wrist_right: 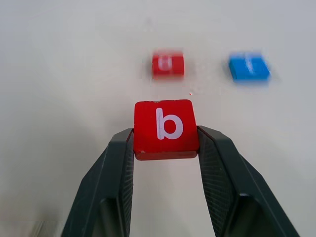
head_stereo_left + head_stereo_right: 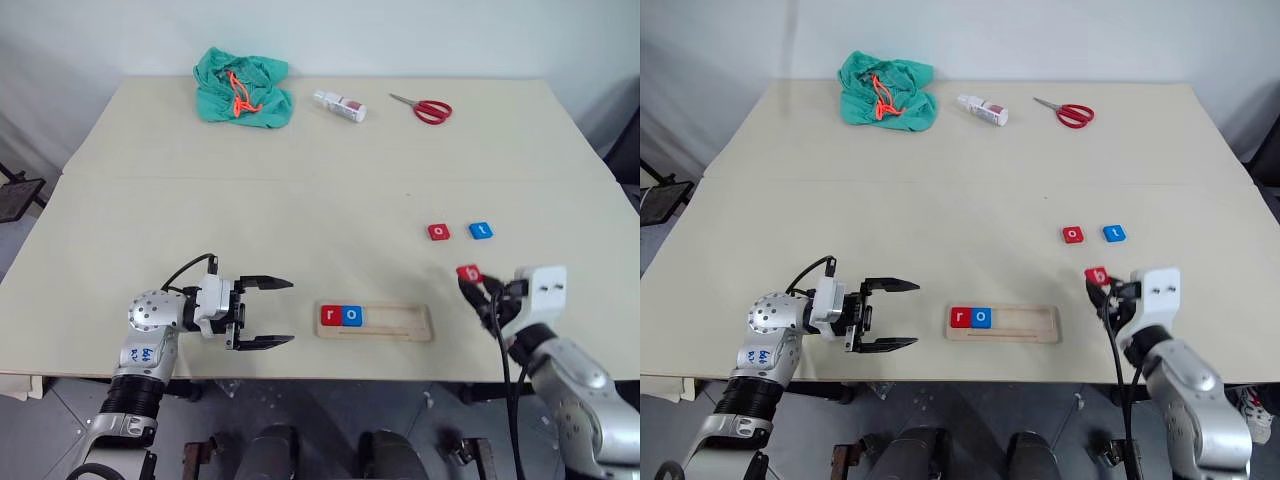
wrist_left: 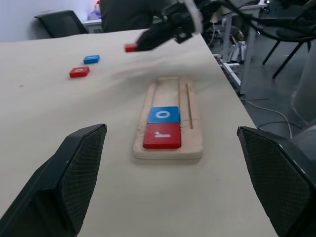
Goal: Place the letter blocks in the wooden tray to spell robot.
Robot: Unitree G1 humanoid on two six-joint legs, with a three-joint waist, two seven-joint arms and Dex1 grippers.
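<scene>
The wooden tray (image 2: 375, 322) lies near the table's front edge, with a red r block (image 2: 331, 316) and a blue o block (image 2: 352, 316) side by side at its left end. To the right of the tray, my right gripper (image 2: 474, 281) is shut on a red b block (image 1: 166, 128), held above the table. Farther back on the table sit a red o block (image 2: 439, 232) and a blue t block (image 2: 481, 231). My left gripper (image 2: 272, 313) stands open just left of the tray, pointing toward it, with nothing between its fingers.
Along the back of the table (image 2: 300, 200) lie a green cloth with an orange cord (image 2: 242, 88), a small white bottle (image 2: 340, 106) and red-handled scissors (image 2: 426, 108). The front table edge runs just below the tray.
</scene>
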